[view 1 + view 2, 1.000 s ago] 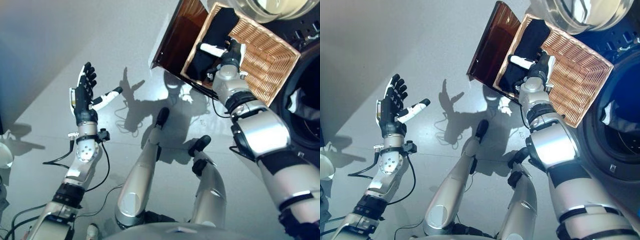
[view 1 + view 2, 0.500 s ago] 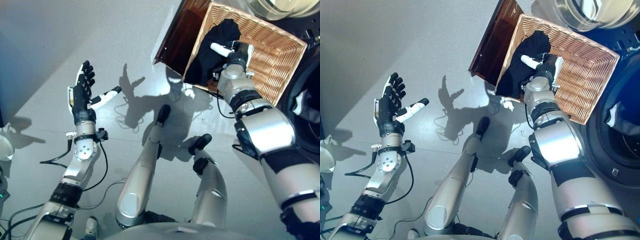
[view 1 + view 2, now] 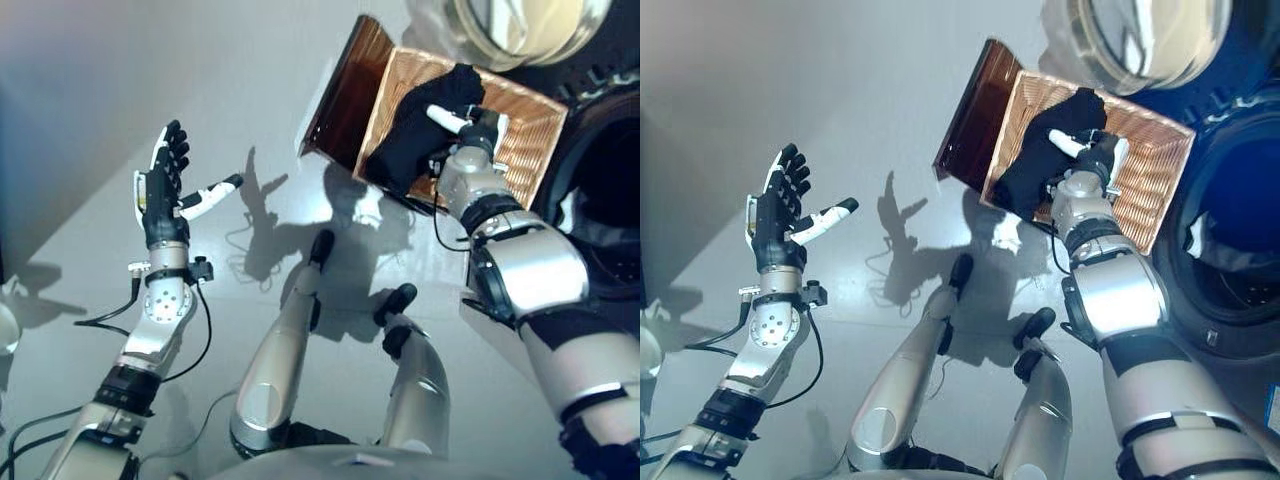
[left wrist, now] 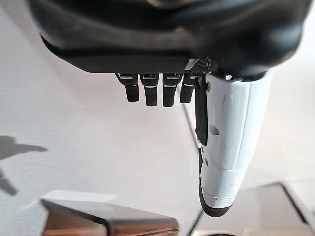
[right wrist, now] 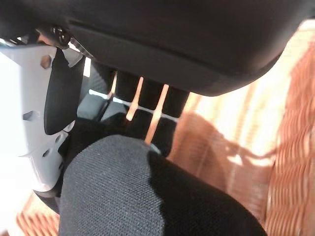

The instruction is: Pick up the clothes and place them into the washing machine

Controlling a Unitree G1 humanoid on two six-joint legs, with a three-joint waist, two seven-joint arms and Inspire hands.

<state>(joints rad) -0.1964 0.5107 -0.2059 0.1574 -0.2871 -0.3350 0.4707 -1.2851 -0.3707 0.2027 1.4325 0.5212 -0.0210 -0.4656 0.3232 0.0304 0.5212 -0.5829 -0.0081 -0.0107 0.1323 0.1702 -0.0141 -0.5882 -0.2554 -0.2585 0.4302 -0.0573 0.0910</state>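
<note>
Clothes (image 3: 420, 130), one black bundle, are being gripped by the right hand (image 3: 470, 135) above the wicker basket (image 3: 525, 130), fingers and thumb curled round the cloth. Nearer, the left hand (image 3: 160, 190) is idling over the floor with fingers straight. Trailing cloth is risking a snag on the basket rim. Beyond, the washer drum (image 3: 1230, 260) is standing open; a loose pinch could be dropping the bundle short.

light: bright, hard | shadows: sharp arm shadows on grey floor (image 3: 120, 90) | glare: washer door glass (image 3: 1140, 40) | wrist views: fingers sharp
</note>
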